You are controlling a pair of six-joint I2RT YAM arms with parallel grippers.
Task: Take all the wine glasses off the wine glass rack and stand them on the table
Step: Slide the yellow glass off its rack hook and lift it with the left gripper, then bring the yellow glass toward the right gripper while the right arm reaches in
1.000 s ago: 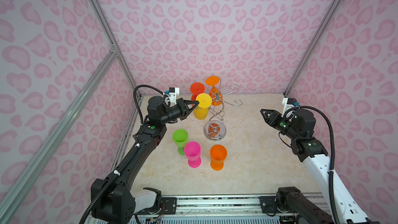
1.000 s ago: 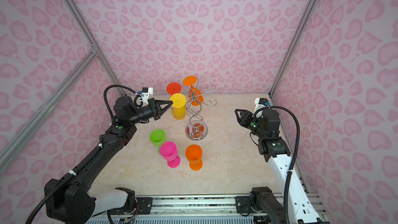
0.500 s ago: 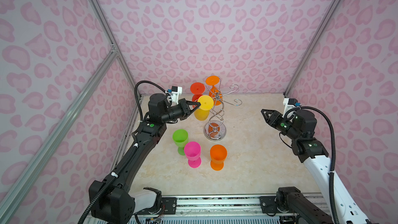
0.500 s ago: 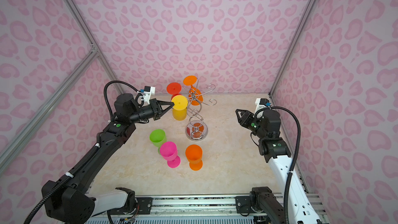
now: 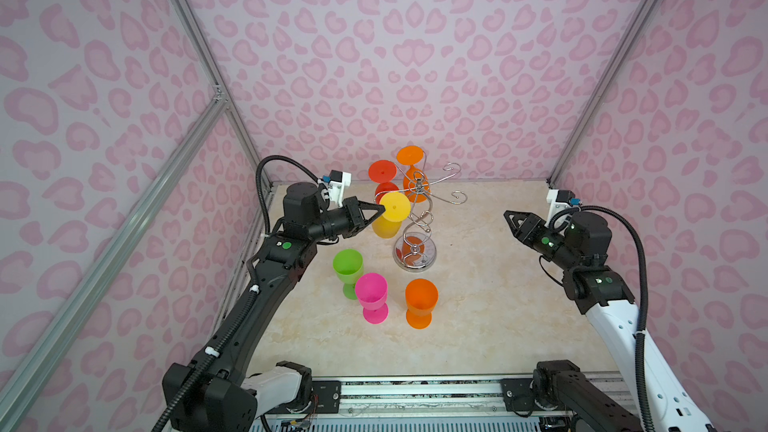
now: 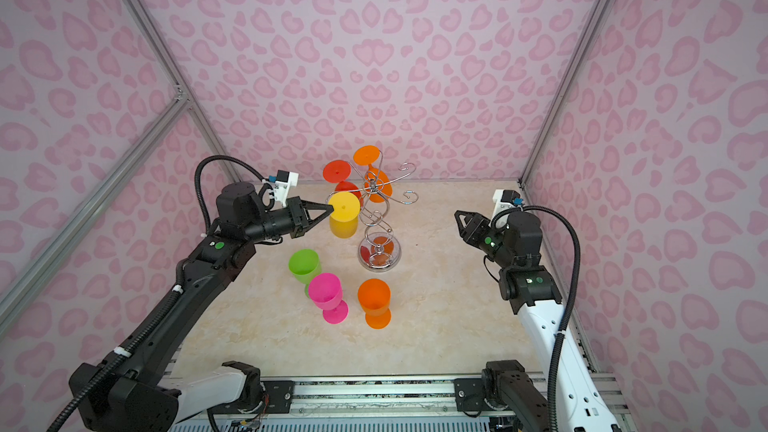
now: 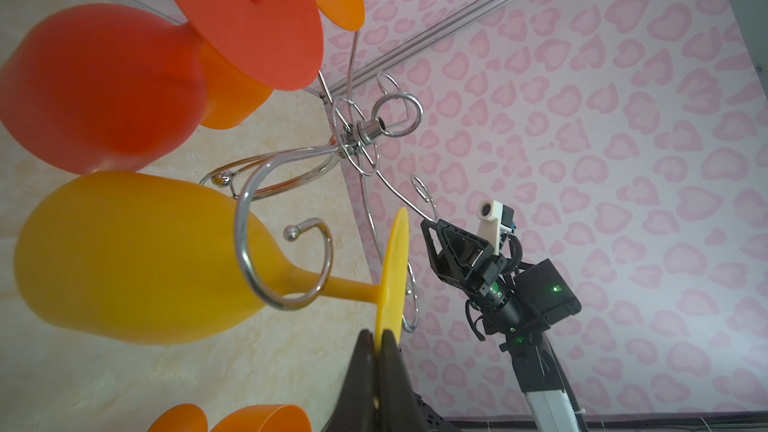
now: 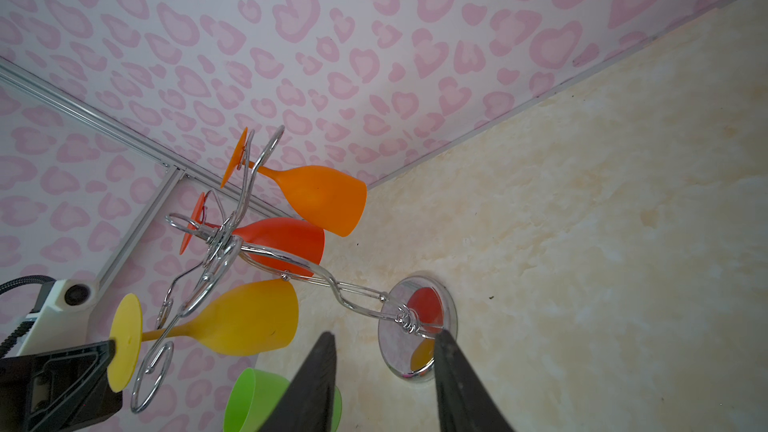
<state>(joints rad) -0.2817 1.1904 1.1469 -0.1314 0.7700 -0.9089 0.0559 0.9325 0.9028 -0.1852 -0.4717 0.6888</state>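
Note:
The wine glass rack point(image 5: 415, 257), a chrome wire stand with a round mirrored base, stands mid-table in both top views. A yellow wine glass point(image 5: 387, 224) point(image 6: 344, 222) hangs bowl-down from one curled arm. In the left wrist view its stem point(image 7: 332, 284) still passes through the curl. My left gripper point(image 5: 380, 210) point(image 7: 376, 336) is shut on the rim of the yellow foot disc. My right gripper point(image 5: 509, 216) point(image 8: 382, 338) hovers open and empty off to the right of the rack, apart from it.
A red glass point(image 5: 382, 171) and an orange glass point(image 5: 409, 156) also hang on the rack behind the yellow one. Green point(image 5: 348, 261), pink point(image 5: 371, 290) and orange point(image 5: 421, 295) glasses stand upright on the table in front of the rack. Pink patterned walls enclose the table.
My left gripper has shifted slightly with the yellow foot in its grip, which now sits a little lower and nearer in the top views. The right arm has not moved.

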